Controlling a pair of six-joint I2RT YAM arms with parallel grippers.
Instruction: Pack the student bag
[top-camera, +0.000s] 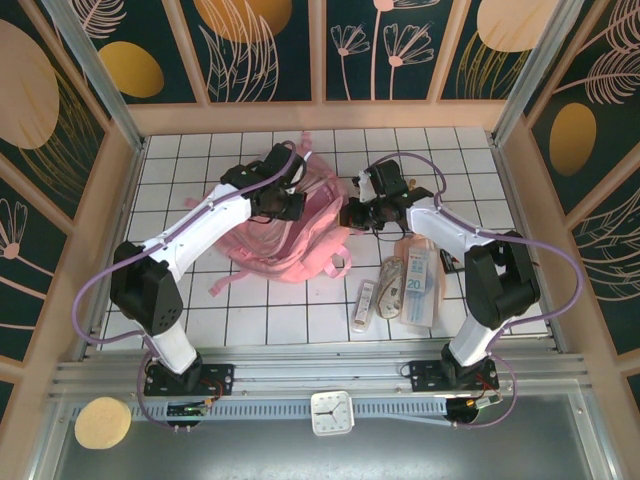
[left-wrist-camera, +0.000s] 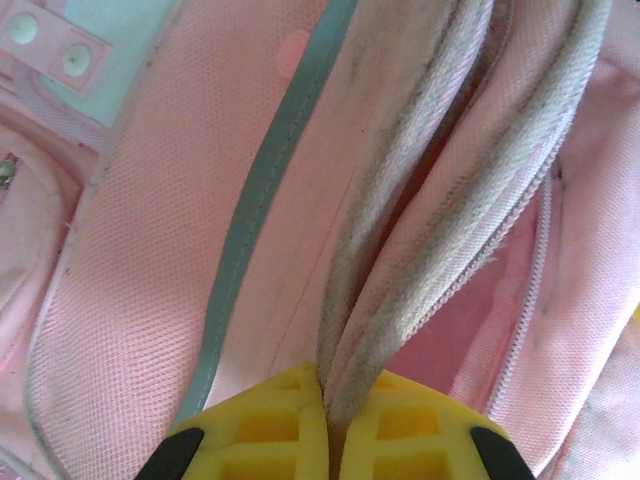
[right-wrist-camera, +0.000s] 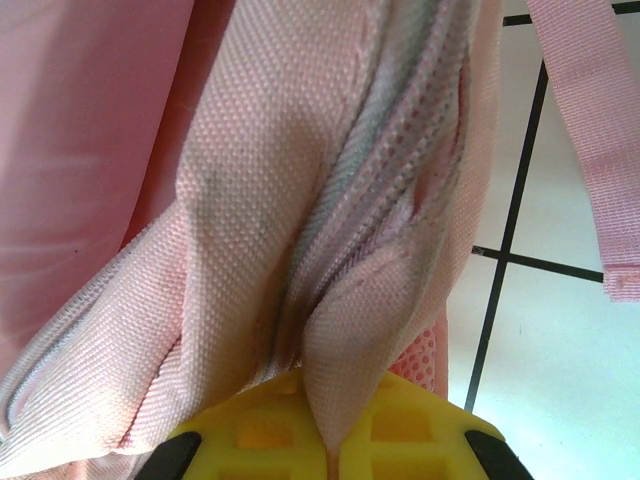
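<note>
Yellow pads (left-wrist-camera: 270, 430) of my left gripper (left-wrist-camera: 325, 425) are pressed together on a grey-piped edge of the student bag (top-camera: 295, 245), which lies slumped on the tiled table (top-camera: 250, 320) at centre frame in the top view. Further right, my right gripper (right-wrist-camera: 325, 435) pinches a fold of pink weave beside the zip. The bag looks soft, light and floppy. I judge the stiffer piped edges the surest hold for spreading its mouth.

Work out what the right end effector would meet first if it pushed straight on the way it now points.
The student bag: the right end effector is shut on a fold of its pink fabric, and more bag lies directly ahead. What sits behind it is hidden.
</note>
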